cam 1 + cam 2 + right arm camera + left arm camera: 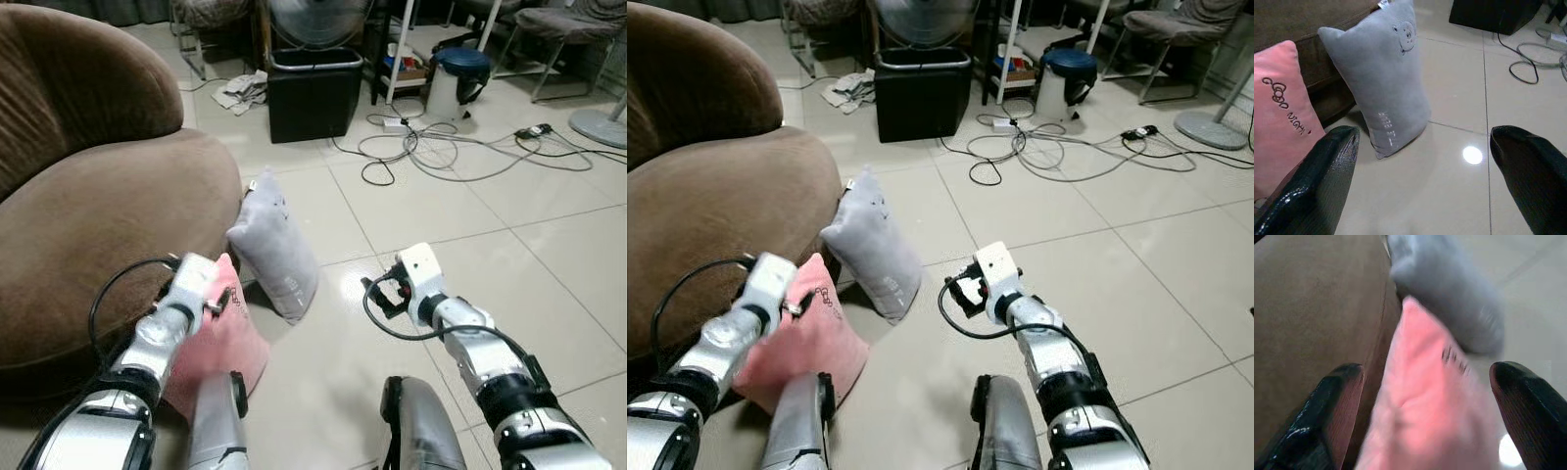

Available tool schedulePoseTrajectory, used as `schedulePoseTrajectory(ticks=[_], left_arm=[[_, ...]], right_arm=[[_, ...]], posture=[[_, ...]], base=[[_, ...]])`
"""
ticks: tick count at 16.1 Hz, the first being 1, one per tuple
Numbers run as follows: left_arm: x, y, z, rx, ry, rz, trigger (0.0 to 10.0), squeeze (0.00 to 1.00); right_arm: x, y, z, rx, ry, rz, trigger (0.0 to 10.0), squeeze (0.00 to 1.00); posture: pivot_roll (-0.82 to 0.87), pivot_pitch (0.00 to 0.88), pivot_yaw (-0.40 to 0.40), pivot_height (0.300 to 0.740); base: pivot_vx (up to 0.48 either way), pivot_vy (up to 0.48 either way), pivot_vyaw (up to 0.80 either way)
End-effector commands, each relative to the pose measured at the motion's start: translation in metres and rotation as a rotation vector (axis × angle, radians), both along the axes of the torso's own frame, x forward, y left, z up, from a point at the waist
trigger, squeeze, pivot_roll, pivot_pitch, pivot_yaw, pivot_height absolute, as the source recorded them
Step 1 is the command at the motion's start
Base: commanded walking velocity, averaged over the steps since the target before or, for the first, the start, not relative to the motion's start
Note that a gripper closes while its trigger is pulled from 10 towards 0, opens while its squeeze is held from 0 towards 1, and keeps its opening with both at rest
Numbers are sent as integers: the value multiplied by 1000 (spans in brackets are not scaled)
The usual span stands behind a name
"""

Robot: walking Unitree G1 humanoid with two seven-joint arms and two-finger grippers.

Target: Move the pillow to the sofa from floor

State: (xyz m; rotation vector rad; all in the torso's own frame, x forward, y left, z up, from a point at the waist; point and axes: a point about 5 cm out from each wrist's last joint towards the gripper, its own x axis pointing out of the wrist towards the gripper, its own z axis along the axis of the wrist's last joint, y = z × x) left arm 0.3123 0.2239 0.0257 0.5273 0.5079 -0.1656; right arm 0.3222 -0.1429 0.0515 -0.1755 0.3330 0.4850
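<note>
A pink pillow (223,343) with dark writing leans on the floor against the brown sofa (98,225). A grey pillow (276,250) with a small pig face stands beside it, also against the sofa. My left gripper (1427,416) is open, its fingers (1327,416) straddling the top edge of the pink pillow (1425,401). My right gripper (1420,176) is open over the floor tiles, facing the grey pillow (1386,93) and the pink pillow (1278,112), touching neither.
A black bin (313,93) stands behind the pillows with a fan above it. Tangled cables (441,147) and a power strip lie across the tiles. A white and blue container (456,83) and chair legs stand at the back right.
</note>
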Motion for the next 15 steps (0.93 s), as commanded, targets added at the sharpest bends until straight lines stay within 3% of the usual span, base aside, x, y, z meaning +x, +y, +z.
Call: schedulePoseTrajectory(ticks=[1,5,7,10,15], left_arm=[[3,3,3,118,18,-36,10000,0],[1,7,-2,355,51,-104,10000,0],[-9,3,-14,512,110,-239,10000,0],[-11,2,-17,549,111,-225,10000,0],[-2,-8,-9,682,-9,-265,10000,0]], right_arm=[[3,6,5,-17,-21,37,10000,0],[-3,12,-4,-94,-4,100,10000,0],[-9,19,-12,-179,4,167,10000,0],[-13,24,-15,-258,3,237,10000,0],[-8,21,-8,-291,-8,266,10000,0]], posture=[[83,0,-49,526],[54,0,-33,526],[16,0,-25,526],[-33,0,-50,526],[-48,0,-92,526]], base=[[0,0,0],[0,0,0],[0,0,0],[0,0,0],[0,0,0]])
